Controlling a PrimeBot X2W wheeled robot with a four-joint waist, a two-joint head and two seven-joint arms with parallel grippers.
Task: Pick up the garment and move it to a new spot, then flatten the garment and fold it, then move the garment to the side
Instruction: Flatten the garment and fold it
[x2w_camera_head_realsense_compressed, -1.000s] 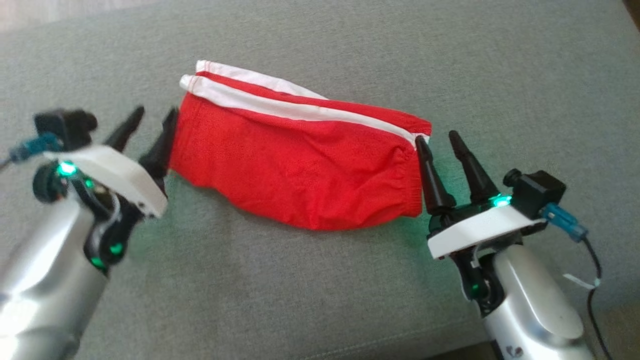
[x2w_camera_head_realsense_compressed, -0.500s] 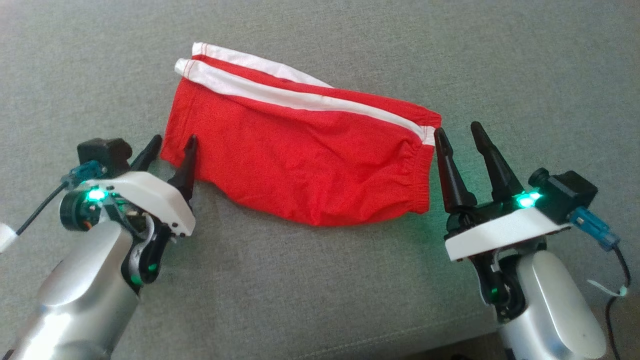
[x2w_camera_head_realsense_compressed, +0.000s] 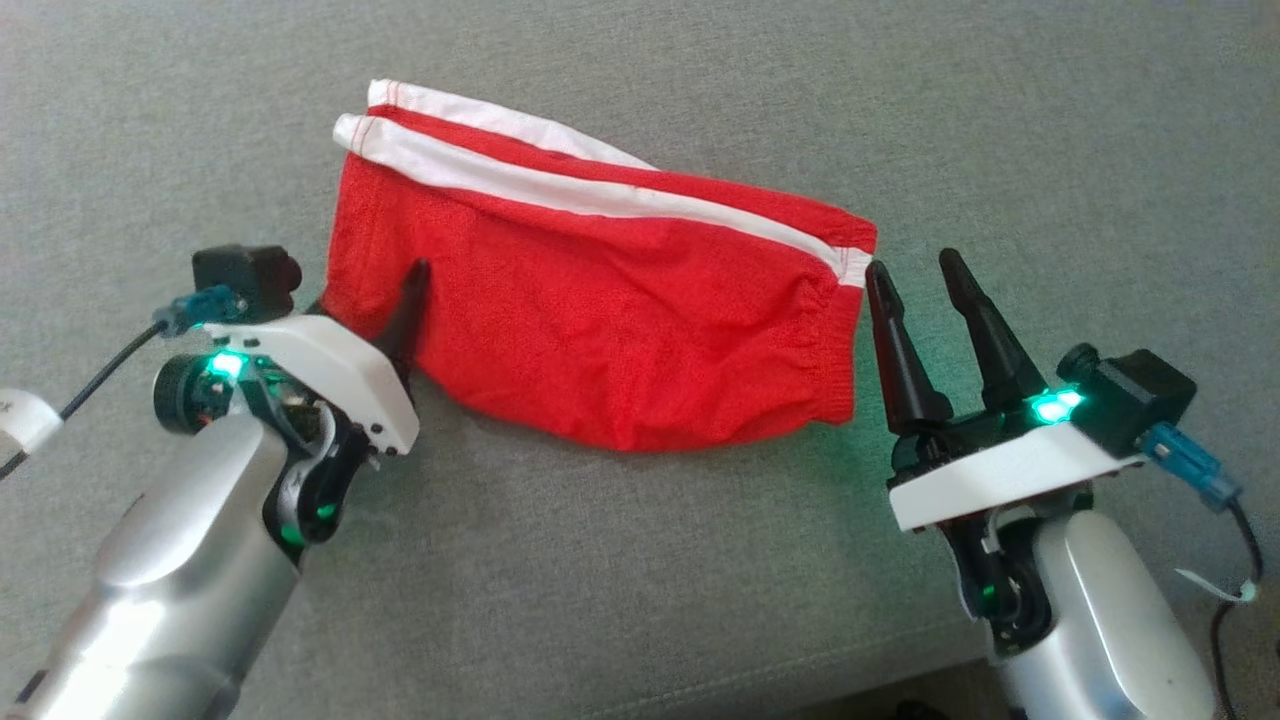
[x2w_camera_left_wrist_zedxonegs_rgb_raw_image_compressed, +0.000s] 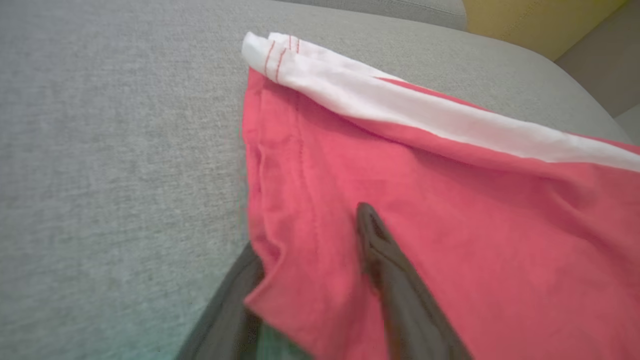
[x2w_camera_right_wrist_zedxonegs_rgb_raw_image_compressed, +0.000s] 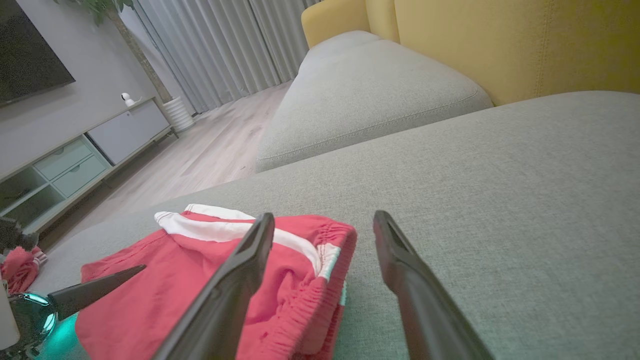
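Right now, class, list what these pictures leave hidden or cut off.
Left wrist view: one left gripper fingertip, hidden beneath the garment corner.
Right wrist view: a second red cloth, cut off by the left edge.
Head view: the garment's folded-under layers, covered by its top layer.

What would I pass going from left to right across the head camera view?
In order: left gripper, open with its fingers on either side of the garment's near left corner → red garment with white stripes → right gripper, open beside the garment's elastic end.
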